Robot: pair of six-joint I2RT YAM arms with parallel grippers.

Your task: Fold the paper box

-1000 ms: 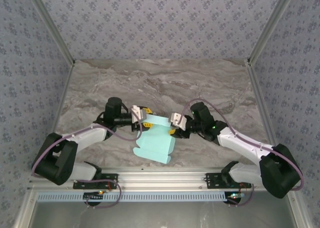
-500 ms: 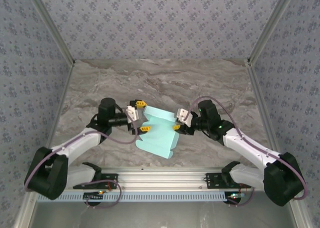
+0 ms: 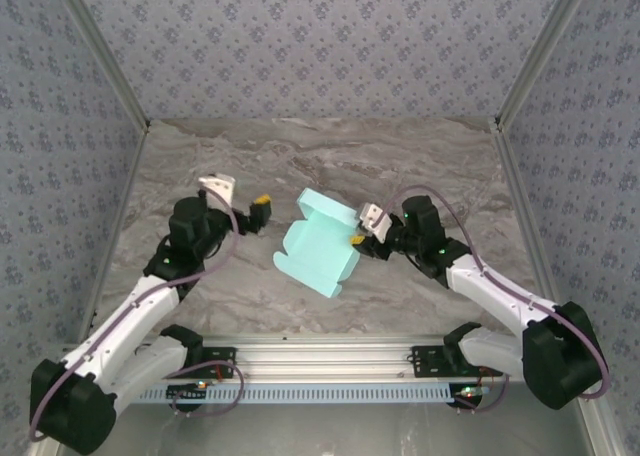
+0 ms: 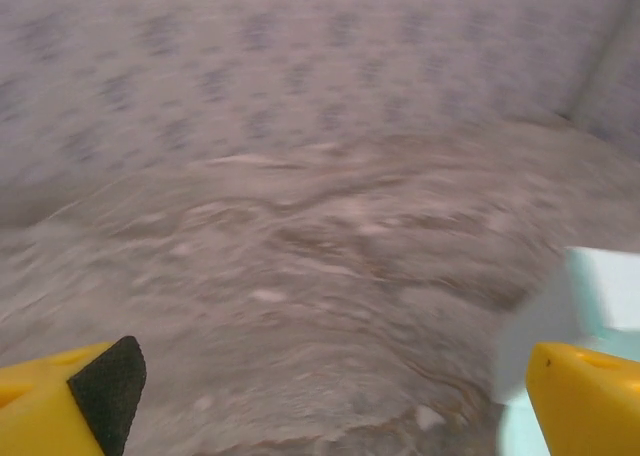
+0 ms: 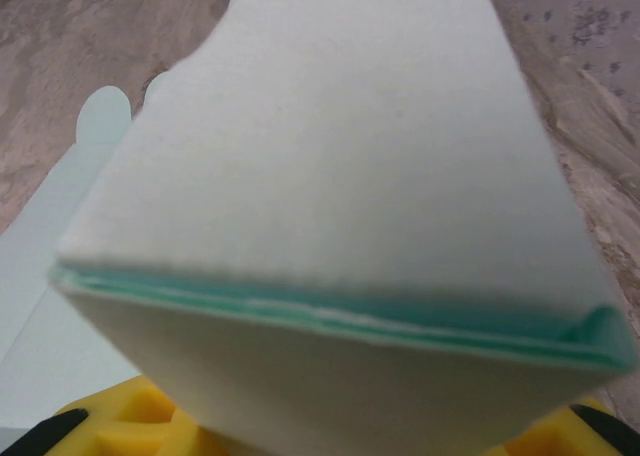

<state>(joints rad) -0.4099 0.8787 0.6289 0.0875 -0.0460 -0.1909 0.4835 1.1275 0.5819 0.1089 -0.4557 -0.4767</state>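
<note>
Your box point(image 3: 318, 251) lies at the centre of the top view over the table point(image 3: 330, 166), part-folded, with walls raised at its upper end and a flat flap toward the lower edge. The right pincer point(image 3: 363, 228) is clamped on its right wall. The left pincer point(image 3: 240, 194) gapes wide at the left, clear of it. Treat the card as light, thin and springy: it likely slides and buckles mid-panel, so grip edges beside creases.

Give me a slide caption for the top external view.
Right gripper holds the mint paper box by one side; left gripper open beside it, not touching.
</note>
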